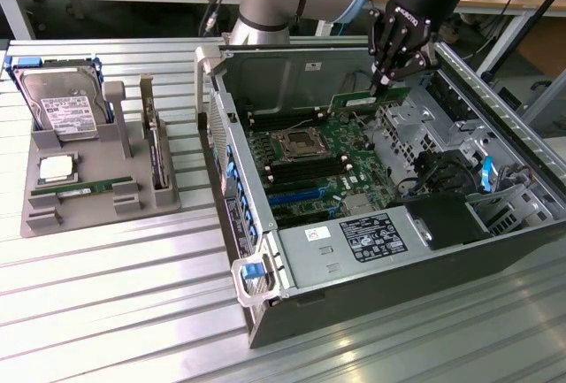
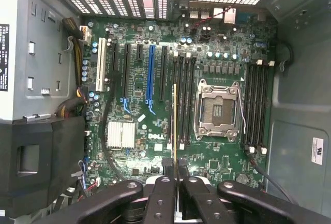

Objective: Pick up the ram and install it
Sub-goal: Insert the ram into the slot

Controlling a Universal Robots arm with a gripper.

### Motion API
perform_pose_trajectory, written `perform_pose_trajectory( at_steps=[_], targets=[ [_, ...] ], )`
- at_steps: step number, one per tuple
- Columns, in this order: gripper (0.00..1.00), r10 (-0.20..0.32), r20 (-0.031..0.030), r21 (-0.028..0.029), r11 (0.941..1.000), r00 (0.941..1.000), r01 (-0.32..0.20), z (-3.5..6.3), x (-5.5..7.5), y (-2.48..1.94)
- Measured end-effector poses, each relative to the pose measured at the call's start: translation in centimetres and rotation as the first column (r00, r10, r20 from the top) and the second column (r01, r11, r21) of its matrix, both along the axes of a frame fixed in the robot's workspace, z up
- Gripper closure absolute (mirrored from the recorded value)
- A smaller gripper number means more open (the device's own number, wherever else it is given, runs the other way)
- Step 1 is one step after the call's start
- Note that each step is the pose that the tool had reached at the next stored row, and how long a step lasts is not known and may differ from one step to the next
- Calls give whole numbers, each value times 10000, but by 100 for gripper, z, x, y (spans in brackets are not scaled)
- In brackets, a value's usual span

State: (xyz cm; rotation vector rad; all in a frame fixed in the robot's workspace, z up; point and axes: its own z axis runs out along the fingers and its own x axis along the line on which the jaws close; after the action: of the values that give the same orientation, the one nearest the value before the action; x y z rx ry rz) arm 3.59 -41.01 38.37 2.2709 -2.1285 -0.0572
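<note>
Holding the ram [image 1: 361,100] over the motherboard [image 1: 323,166] with gripper [image 1: 383,80] clamped on it.
Could jam against the memory slots [image 2: 185,100] if lowered tilted or off-line; might also slip.

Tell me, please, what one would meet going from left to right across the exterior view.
Hard drive → expansion card → CPU socket → held ram → blue tab.

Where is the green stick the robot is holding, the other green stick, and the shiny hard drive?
held ram [image 1: 351,101]: exterior view, bare green board near its free end.
spare ram [image 1: 81,190]: exterior view, middle of the stick.
hard drive [image 1: 71,118]: exterior view, white label on top.
</note>
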Motion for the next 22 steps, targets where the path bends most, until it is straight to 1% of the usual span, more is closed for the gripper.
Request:
perform_pose_trajectory(
  at_steps=[8, 14, 17, 22],
  targets=[
    [88, 0, 0, 0, 10000, 10000, 0, -120, 0, 0],
    [88, 0, 0, 0, 10000, 10000, 0, -193, 0, 0],
    [88, 0, 0, 0, 10000, 10000, 0, -240, 0, 0],
    [88, 0, 0, 0, 10000, 10000, 0, -348, 0, -1]
  ],
)
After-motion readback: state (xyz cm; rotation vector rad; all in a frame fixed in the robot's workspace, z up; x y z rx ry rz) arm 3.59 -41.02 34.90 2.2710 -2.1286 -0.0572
